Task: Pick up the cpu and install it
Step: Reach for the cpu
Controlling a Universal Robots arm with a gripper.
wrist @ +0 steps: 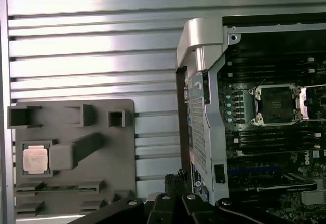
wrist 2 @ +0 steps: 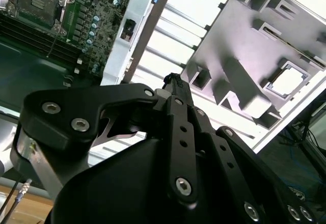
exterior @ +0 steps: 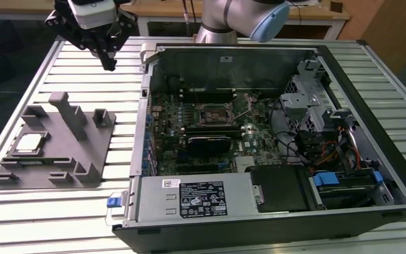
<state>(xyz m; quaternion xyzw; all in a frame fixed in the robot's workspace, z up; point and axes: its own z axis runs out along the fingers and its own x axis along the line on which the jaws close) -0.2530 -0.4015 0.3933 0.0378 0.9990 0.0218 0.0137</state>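
Item 1, my claw (exterior: 109,64): the black fingers are drawn together to a narrow tip with nothing between them. In the exterior view it hangs at eleven o'clock, pointing down over the table (exterior: 48,222), clear of every object. In both wrist views the same closed tip (wrist 2: 174,80) (wrist: 175,175) juts out past my dark linkage.

Item 2, my arm (exterior: 238,16): silver tube with a pale blue cap, at twelve o'clock in the exterior view, behind the case.

Item 3, grey fixture (exterior: 83,153): a moulded block with upright posts and pockets, lying flat on the slatted metal table at nine o'clock in the exterior view, at about seven o'clock from my claw.

Item 4, the cpu (exterior: 30,143): a flat square with a bright metal top, seated in a square pocket of the fixture, on the side away from the case. It is well apart from my claw. Both wrist views show it lying level in that pocket (wrist 2: 285,80) (wrist: 35,159).

Item 5, computer case (exterior: 231,63): it lies on its side, open, from the centre of the exterior view out to three o'clock, just beside the fixture.

Item 6, motherboard (exterior: 259,137): green, flat inside the case.

Item 7, socket (exterior: 213,112): black square with a metal frame, on the motherboard, at four o'clock from my claw; it also shows in both wrist views (wrist 2: 38,0) (wrist: 276,103).

Item 8, power supply (exterior: 196,198): a grey box with a label, at six o'clock in the case.
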